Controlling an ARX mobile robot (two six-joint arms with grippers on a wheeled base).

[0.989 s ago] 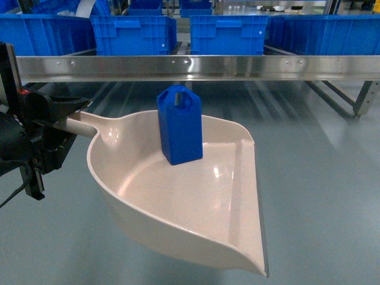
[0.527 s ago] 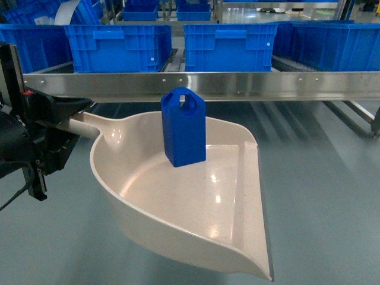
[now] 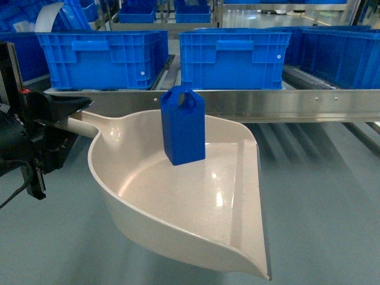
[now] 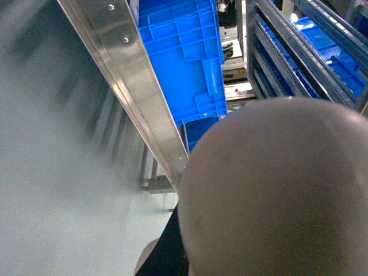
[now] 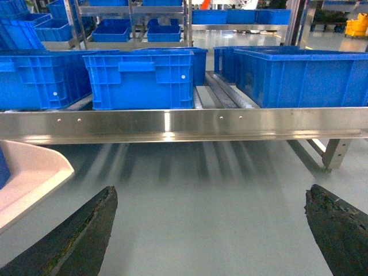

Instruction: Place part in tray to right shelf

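The blue part (image 3: 183,127) stands upright in the middle of the cream tray (image 3: 178,208), handle loop on top. My left gripper (image 3: 50,127) is shut on the tray's straight handle (image 3: 80,126) at the left and holds the tray above the floor. The right shelf's shiny front rail (image 3: 297,104) runs across just behind the tray. In the left wrist view the tray's rounded underside (image 4: 276,190) hides the jaws. My right gripper (image 5: 211,195) is open and empty over the floor, facing the rail (image 5: 172,123), with the tray's corner (image 5: 29,172) at its left.
Blue crates (image 3: 101,59) (image 3: 234,56) sit on the shelf behind the rail, with more at the right (image 5: 299,75). A shelf leg (image 5: 333,152) stands under the rail at the right. Grey floor (image 3: 332,196) lies below and to the right of the tray.
The shelf rail has dropped lower in the head view and the crates look larger and nearer. Tray, part and left gripper hold the same place in the view.
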